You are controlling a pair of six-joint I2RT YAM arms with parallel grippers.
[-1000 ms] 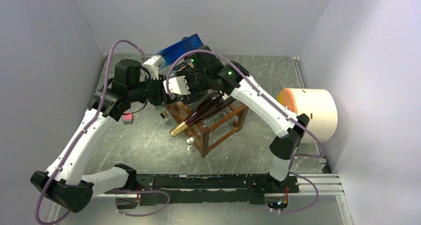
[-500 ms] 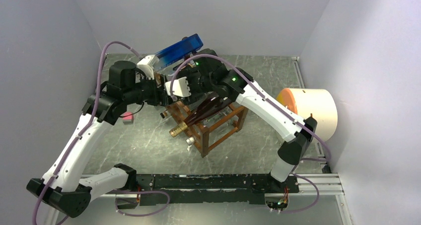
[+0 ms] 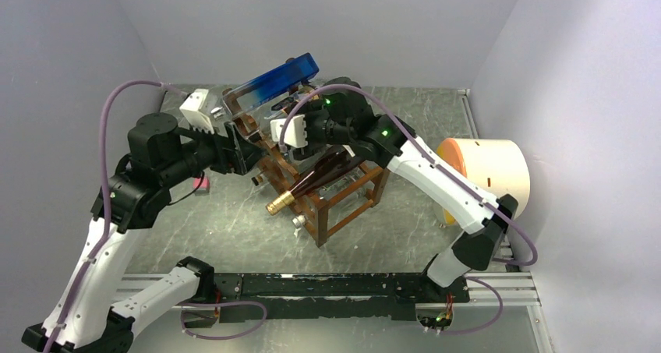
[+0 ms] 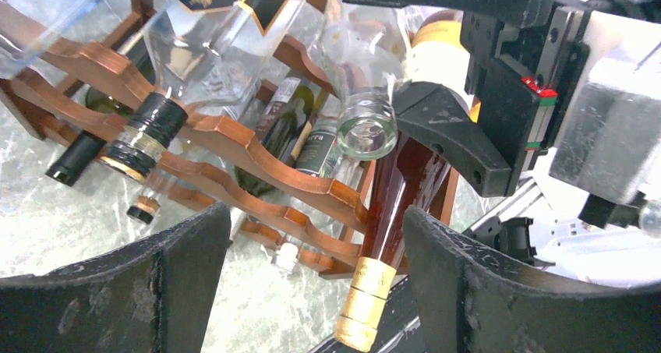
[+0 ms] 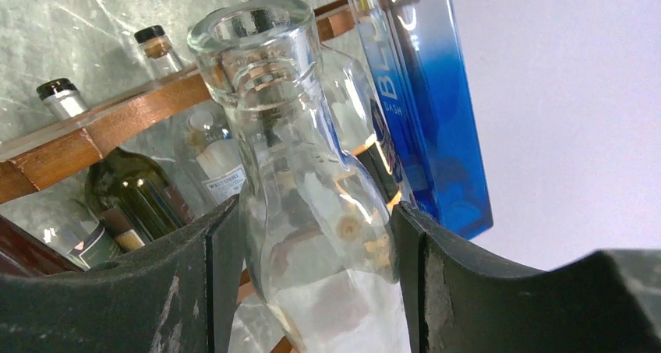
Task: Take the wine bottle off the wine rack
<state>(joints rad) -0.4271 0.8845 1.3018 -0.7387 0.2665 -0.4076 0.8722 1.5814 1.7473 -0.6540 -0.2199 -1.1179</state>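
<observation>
Left tool (image 4: pixel 312 240) backed off, jaws spread, empty, right tool (image 5: pixel 316 220) clamping clear bottle (image 5: pixel 300 135) at wine rack (image 4: pixel 242 146)

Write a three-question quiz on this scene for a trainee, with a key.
1. Fill in: the brown bottle on the wine rack has a ___ foil top.
2. True or false: the left gripper holds a bottle.
3. The right gripper clamps: A the brown bottle; B the clear bottle; C nothing.
Key: 1 gold; 2 false; 3 B.
</observation>
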